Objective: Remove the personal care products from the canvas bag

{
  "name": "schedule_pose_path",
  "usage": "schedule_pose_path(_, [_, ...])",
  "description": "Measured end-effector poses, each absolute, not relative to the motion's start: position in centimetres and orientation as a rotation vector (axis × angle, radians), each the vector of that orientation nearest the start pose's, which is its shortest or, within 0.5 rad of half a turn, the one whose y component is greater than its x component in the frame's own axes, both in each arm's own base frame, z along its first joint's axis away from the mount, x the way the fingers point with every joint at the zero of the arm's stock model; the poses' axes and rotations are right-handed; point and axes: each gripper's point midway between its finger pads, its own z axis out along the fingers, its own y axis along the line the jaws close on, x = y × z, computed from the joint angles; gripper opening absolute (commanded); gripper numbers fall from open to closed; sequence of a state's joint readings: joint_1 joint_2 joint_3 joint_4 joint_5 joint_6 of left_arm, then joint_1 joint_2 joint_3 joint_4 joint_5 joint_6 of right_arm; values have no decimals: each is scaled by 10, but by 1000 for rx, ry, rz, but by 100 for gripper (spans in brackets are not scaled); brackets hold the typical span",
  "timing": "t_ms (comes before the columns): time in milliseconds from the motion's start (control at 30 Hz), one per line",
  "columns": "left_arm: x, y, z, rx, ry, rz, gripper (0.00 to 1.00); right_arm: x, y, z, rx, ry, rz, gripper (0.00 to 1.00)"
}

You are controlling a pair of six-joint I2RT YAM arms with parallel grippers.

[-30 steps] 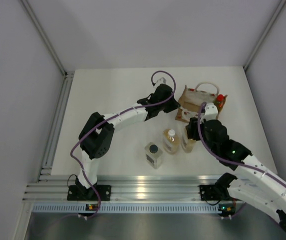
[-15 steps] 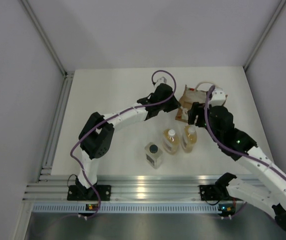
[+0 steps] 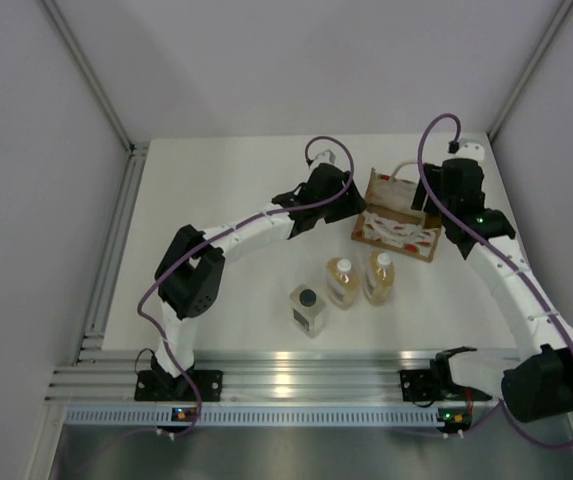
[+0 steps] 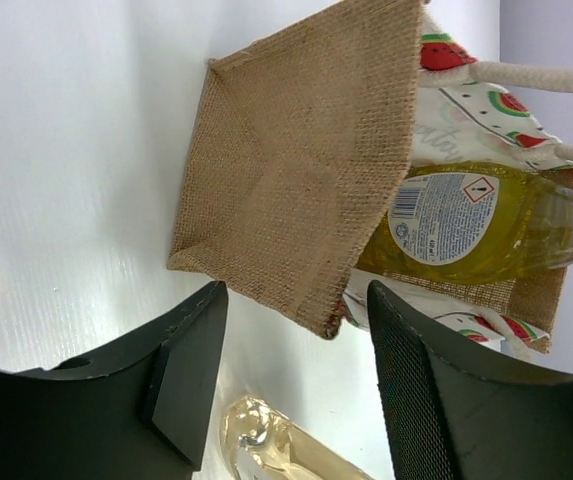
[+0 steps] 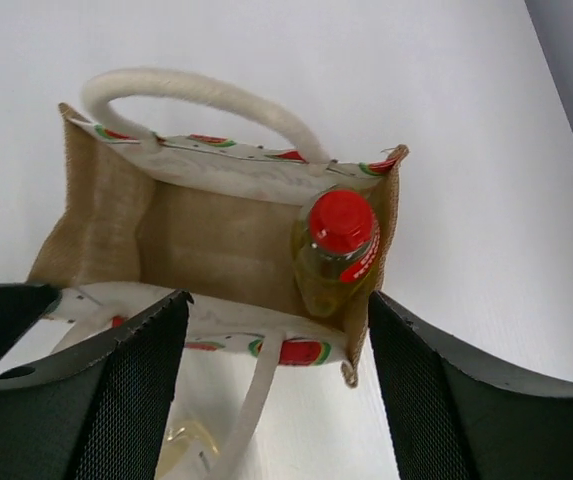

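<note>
White tabletop (image 3: pixel 216 190), enclosed by pale panels on three sides, holds the items listed below. Canvas bag (image 3: pixel 398 218): tan weave, white panel printed with watermelon slices, cream loop handles; it sits toward the far right of the table with its mouth open. Yellow bottle (image 5: pixel 336 255), red cap: inside the bag, cap up, tucked into one end against the burlap side wall; by my count it is the only product not yet out. Square clear bottle (image 3: pixel 308 309), dark cap; left amber bottle (image 3: pixel 342 282) and right amber bottle (image 3: pixel 379 276), white caps: all three stand upright in a loose row on the table nearer the arm bases, apart from the bag, probably so the approach to it is unobstructed. Left gripper (image 4: pixel 294 330): jaws apart, holding nothing, low beside the bag's burlap end, seemingly placed to steady it. Right gripper (image 5: pixel 271 330): jaws apart, empty, above the bag's mouth with the red cap showing between its fingers, apparently lined up to come down on that bottle.
</note>
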State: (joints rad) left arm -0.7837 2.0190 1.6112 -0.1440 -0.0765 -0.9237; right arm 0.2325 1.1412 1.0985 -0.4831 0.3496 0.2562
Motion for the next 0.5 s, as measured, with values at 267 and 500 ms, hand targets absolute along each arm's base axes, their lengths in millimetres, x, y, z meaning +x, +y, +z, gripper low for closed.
schedule_pose_path(267, [401,-426,188,-142,2193,-918,70,377,-3,214,258,2162,-170,65])
schedule_pose_path(500, [400,-429,205,-77,2161,-936,73,387,-9,175,233,2273,-188,61])
